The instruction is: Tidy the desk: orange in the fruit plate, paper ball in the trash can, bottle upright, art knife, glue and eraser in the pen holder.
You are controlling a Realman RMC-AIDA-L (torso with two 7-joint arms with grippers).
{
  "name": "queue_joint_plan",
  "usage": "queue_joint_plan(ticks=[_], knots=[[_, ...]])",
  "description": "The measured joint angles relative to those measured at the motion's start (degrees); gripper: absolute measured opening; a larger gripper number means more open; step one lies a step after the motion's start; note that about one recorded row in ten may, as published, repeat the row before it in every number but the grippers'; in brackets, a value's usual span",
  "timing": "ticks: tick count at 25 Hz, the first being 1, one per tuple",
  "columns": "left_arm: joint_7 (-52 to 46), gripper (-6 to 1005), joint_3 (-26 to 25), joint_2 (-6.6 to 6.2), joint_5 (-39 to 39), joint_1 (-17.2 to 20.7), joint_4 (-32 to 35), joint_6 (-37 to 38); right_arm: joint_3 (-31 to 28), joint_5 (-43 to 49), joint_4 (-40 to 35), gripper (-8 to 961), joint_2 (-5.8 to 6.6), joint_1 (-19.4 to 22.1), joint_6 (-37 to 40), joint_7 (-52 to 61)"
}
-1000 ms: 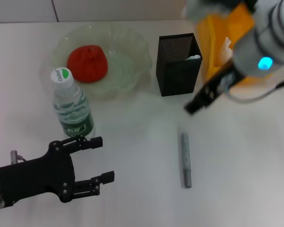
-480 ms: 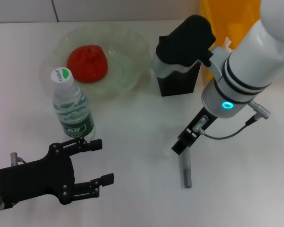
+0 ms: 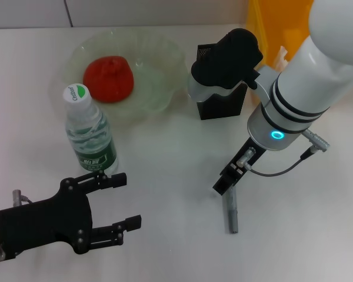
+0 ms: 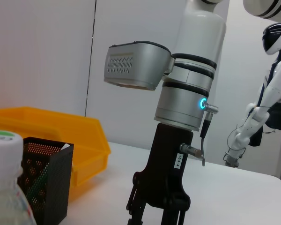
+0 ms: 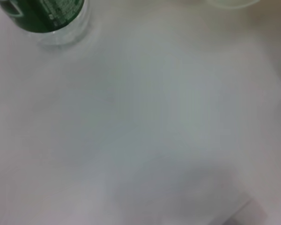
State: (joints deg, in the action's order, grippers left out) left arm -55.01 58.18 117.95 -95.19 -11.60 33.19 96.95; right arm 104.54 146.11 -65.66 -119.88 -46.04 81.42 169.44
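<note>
Your right gripper (image 3: 223,187) has dropped from beside the black mesh pen holder (image 3: 215,104) onto the grey stick-shaped art knife (image 3: 230,210), whose far end now lies beneath open jaws.

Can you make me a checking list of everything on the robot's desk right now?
Surface: white desk, plain.
Job's things: red-orange bumpy orange in the pale-green wavy glass plate; clear green-labelled bottle upright; black mesh pen holder; yellow bin; grey stick-shaped item lying flat.
Clutter: nothing seen.
Grippers: left gripper open, near the bottle; right gripper just over the grey stick's end.
Cables: grey cable on the right wrist.
Surroundings: another white robot behind.
</note>
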Motion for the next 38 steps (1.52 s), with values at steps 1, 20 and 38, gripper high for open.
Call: queue_joint_plan(ticks=[1,20,38], knots=[[0.0,797,0.0,0.00,0.0,0.0,0.0,0.0,0.0,0.0,0.1,745,0.00,0.0,-0.2,0.0],[0.0,797,0.0,0.00,0.0,0.0,0.1,-0.1,0.2,-2.7,4.6,448,0.00,-2.2,-1.2,0.0],[0.0,797,0.0,0.00,0.0,-0.2,0.1,-0.1,0.4,-2.6,5.3,159,0.08,-3.2,1.0,-0.9]])
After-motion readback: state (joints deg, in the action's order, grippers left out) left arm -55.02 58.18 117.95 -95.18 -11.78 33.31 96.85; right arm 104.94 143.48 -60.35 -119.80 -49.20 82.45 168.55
